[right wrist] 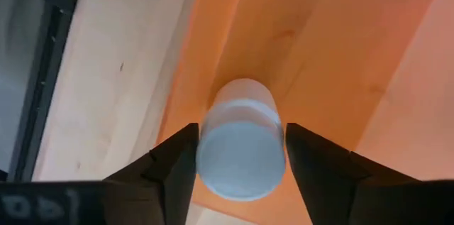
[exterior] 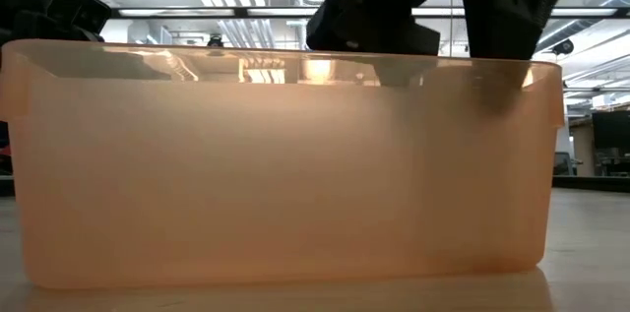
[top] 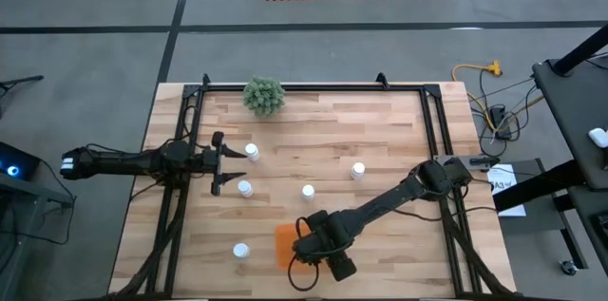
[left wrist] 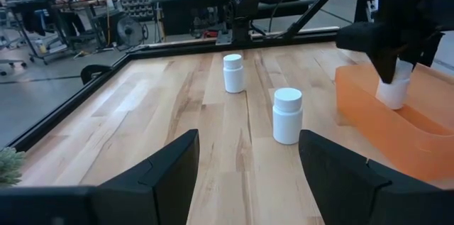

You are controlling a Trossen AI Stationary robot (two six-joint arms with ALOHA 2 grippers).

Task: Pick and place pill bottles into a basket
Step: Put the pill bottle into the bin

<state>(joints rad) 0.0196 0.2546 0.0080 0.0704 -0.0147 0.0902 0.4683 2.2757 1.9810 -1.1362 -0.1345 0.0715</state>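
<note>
beside left pincer (top: 218,162), two pill bottles (top: 251,152)

The basket (top: 284,244) sits on the surface (top: 380,140) near its front edge, about midway across. The right end effector (top: 318,255) hangs over the basket with one pill bottle (right wrist: 241,140) between its fingers, inside the basket. Five pill bottles stand apart on the surface: one (top: 240,251) left of the basket, the others behind it. The plant (top: 264,95) stands at the far edge. The left end effector (top: 220,162) is at the left side.
</note>
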